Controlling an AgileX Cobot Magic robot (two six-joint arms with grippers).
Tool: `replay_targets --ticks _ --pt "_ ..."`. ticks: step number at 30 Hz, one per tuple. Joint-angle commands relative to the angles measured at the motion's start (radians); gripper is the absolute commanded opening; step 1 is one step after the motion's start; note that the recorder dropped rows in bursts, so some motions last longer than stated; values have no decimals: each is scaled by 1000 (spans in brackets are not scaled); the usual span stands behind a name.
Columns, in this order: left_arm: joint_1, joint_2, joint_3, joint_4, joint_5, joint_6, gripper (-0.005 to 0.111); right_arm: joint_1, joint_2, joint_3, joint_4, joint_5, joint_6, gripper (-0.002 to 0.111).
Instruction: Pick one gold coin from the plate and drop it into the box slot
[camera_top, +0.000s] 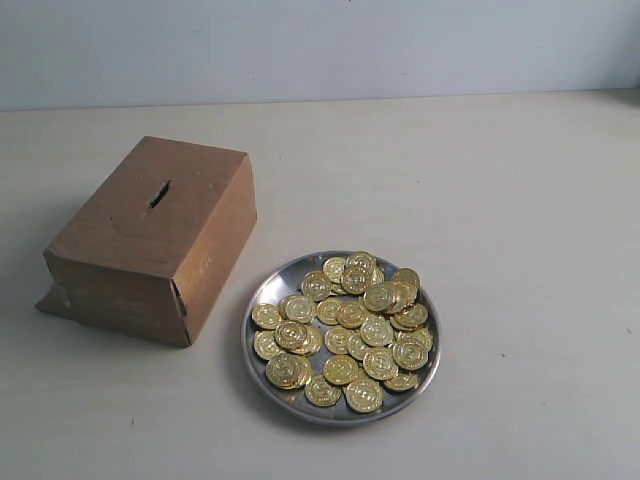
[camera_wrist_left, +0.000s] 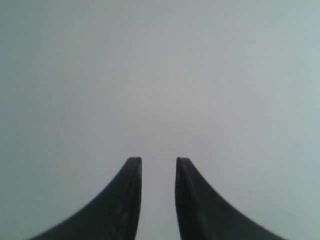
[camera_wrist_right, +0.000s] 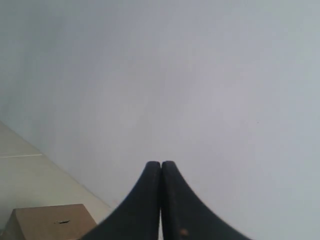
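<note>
Plate w/ coins sits just beside box on table.

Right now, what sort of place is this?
Likely a lab test bench: a pale tabletop against a blank wall, holding a slotted cardboard box and a plate of gold coins.

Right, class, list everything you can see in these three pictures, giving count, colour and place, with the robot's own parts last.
box: one, brown, on the table, left of the plate
slot: one, dark, middle of the box's top
plate: one, silver, on the table, apart from the box
coins: many, gold, heaped in the plate
table: one, pale beige, under everything
wall: one, pale grey, behind the table
left gripper: one, black, open, empty
right gripper: one, black, shut, empty
</note>
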Motion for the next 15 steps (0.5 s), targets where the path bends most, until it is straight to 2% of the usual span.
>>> replay_targets --ticks 1,8,15 --pt "28 -64 3 3 -5 0 26 -57 -61 5 7 1 5 0" --pt "28 -128 113 3 -3 0 26 -65 -74 5 6 4 5 0" --pt "45 -128 139 3 -1 0 26 -65 -74 5 6 4 5 0"
